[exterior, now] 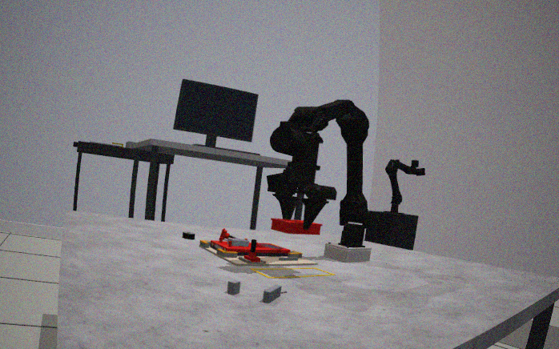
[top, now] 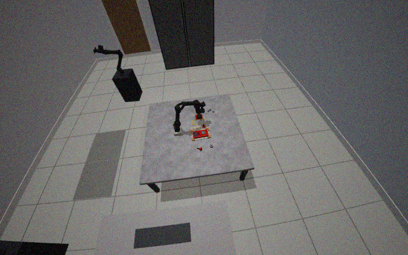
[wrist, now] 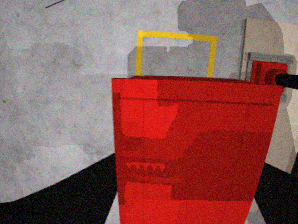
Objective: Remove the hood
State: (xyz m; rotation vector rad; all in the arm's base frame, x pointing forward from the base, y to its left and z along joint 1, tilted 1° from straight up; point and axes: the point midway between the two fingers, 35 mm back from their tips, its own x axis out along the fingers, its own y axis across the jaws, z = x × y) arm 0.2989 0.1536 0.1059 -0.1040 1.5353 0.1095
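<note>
My gripper (top: 199, 116) (exterior: 298, 222) (wrist: 185, 164) is shut on the red hood (exterior: 288, 226) (wrist: 195, 125), with a finger at each side. The hood hangs roughly level, well above the table and touching nothing below. The marked area, a yellow outline (top: 192, 122) (exterior: 303, 276) (wrist: 165, 35), lies flat on the table beside the car's board. In the wrist view its near part is hidden behind the hood, and shadow falls across it. The red toy car (top: 200, 133) (exterior: 268, 248) lies on the board without its hood.
A red fixture with a black post (top: 203, 126) (exterior: 252, 255) stands on the board between car and outline. Two small grey pieces (exterior: 233, 287) (exterior: 271, 294) lie on the outline's other side. A small round dark part (top: 211, 145) (exterior: 188, 235) and a red piece (top: 200, 148) lie beyond the car.
</note>
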